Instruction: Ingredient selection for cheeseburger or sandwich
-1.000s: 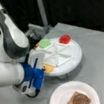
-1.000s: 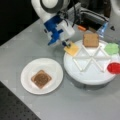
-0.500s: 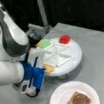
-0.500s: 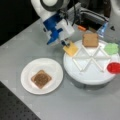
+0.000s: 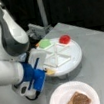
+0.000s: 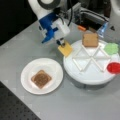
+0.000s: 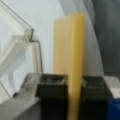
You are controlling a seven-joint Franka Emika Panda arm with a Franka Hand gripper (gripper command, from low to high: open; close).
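Observation:
My gripper (image 6: 62, 44) is shut on the yellow-orange cheese square (image 6: 65, 49) and holds it over the near-left rim of the white divided tray (image 6: 87, 75). In the wrist view the cheese (image 7: 70, 60) stands on edge between the two black fingers (image 7: 51, 87). In a front view the cheese (image 5: 50, 72) peeks out below the gripper (image 5: 45, 68). On the white plate (image 6: 53, 67) lies a toast square topped by the dark brown patty (image 6: 41, 78). A second toast square (image 6: 90, 40), the green leaf piece (image 6: 111, 48) and the red disc (image 6: 114, 67) sit on the tray's rim.
The plate (image 5: 60, 96) with toast and patty (image 5: 79, 100) stands close beside the tray (image 5: 72, 56) on the grey table. Grey equipment (image 6: 92, 16) with an orange part sits behind the tray. The arm's white body (image 5: 7, 40) fills a front view's left.
The gripper with the cheese has risen slightly at the tray's rim; otherwise little has moved.

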